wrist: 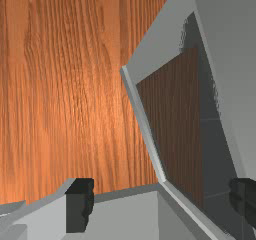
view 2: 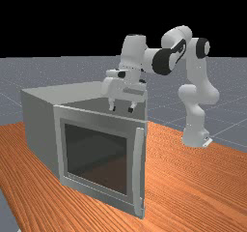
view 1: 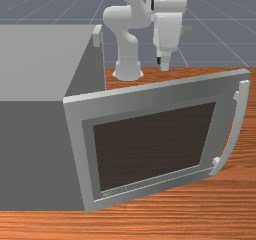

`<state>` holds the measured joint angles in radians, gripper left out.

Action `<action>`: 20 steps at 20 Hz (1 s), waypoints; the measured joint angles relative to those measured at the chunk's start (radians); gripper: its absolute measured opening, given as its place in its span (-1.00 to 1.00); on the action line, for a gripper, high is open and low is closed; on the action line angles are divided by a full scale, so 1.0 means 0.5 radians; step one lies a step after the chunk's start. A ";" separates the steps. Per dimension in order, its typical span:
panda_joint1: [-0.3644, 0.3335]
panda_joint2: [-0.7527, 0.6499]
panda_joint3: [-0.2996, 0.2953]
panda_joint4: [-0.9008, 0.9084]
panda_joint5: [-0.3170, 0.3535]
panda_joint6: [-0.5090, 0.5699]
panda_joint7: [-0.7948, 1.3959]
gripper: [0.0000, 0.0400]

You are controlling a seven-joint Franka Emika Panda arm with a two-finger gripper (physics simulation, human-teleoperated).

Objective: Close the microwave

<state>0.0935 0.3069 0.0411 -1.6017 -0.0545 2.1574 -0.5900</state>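
In the front view, you have nearest the microwave door (view 1: 150, 103), which stands open, its curved handle (view 1: 242, 109) at the free edge. The microwave body (view 1: 35, 149) is at the front view's left. Behind the door, your gripper (view 2: 122, 109) has its fingers wide apart and holds nothing. Farther back stands the arm base (view 1: 128, 70).

Count one gripper (view 2: 122, 109), two fingers (view 2: 112, 104) at its end, one arm (view 2: 195, 71) above it, one microwave (view 2: 39, 124) near it, one table (view 2: 176, 178) below it.
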 joint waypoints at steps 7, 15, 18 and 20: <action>0.020 0.102 0.008 0.170 0.000 -0.139 0.022 1.00; 0.082 0.136 0.018 0.225 -0.027 -0.173 0.145 1.00; 0.086 0.236 0.022 0.382 -0.025 -0.224 0.116 1.00; 0.085 0.329 0.020 0.520 -0.029 -0.246 0.100 0.99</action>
<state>0.1361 0.4713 0.0513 -1.3417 -0.0688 2.0343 -0.5398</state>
